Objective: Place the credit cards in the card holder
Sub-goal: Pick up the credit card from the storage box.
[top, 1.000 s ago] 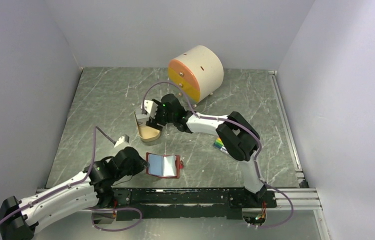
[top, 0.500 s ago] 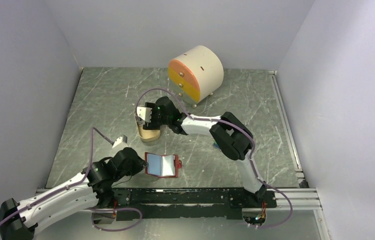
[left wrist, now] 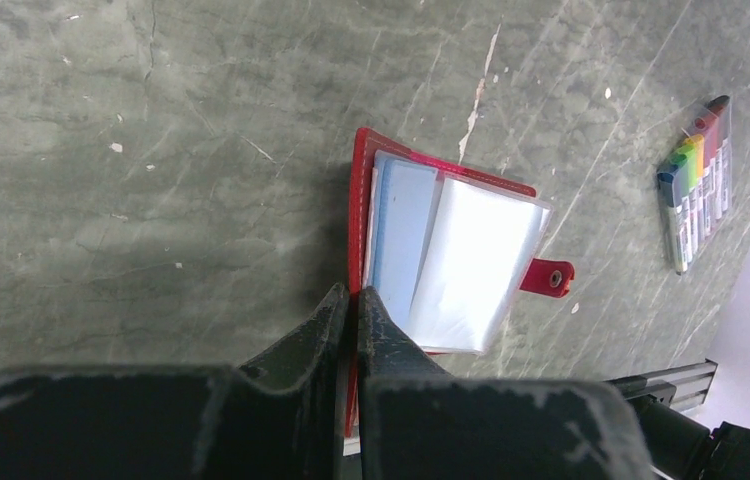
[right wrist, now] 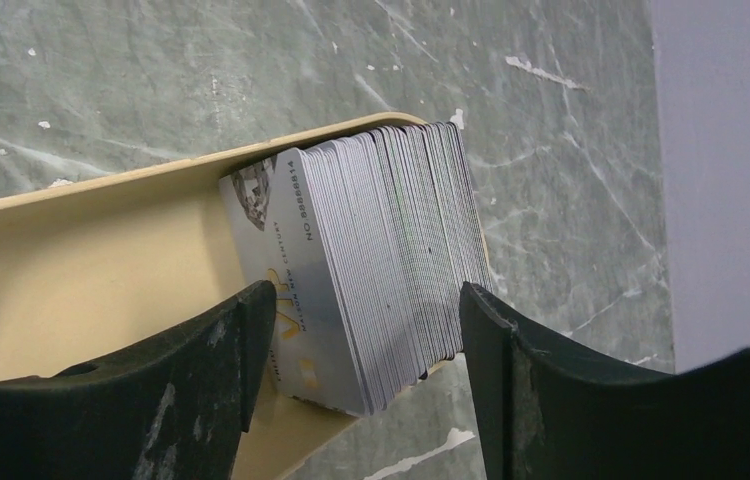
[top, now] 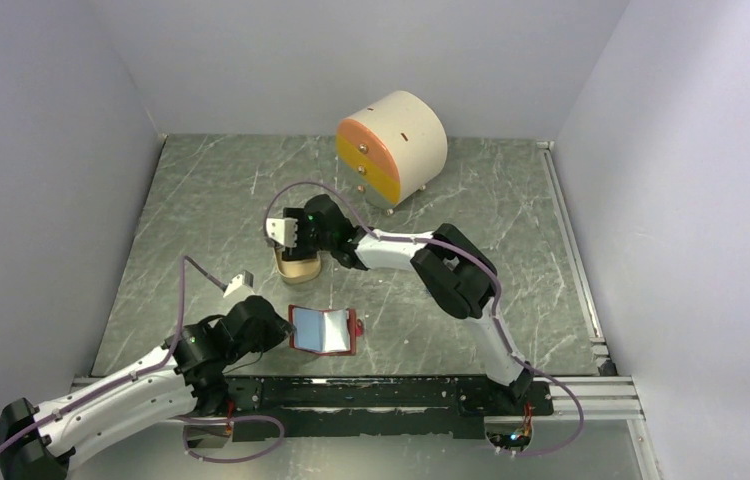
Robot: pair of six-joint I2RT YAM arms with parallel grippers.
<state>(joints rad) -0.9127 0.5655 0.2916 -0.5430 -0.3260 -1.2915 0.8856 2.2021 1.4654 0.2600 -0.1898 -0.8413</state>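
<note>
Pinching the left edge of the red cover, the left jaws are pressed together on the card holder [top: 324, 330], which lies open and flat on the grey marbled worktop [top: 201, 200] close to the arms' bases. In the left wrist view its pale blue and clear pockets [left wrist: 471, 265] face up, with no card to be seen in them, and its red snap tab [left wrist: 549, 277] sticks out from the side away from the grip. A bundle of coloured markers [left wrist: 696, 180] lies apart from it, off beyond the tab side. Further back, near the middle of the worktop, sits a tan tray [right wrist: 81, 260]. The credit cards [right wrist: 391, 250] stand on edge in it as one thick silver-grey stack, packed against one end. The right jaws are spread wide, one finger [right wrist: 201, 380] on the front face side of the stack and the other on the back side, both just beside it; whether either touches the cards cannot be told. At the far edge stands a round cream drawer unit [top: 396, 145] with orange and yellow fronts.
</note>
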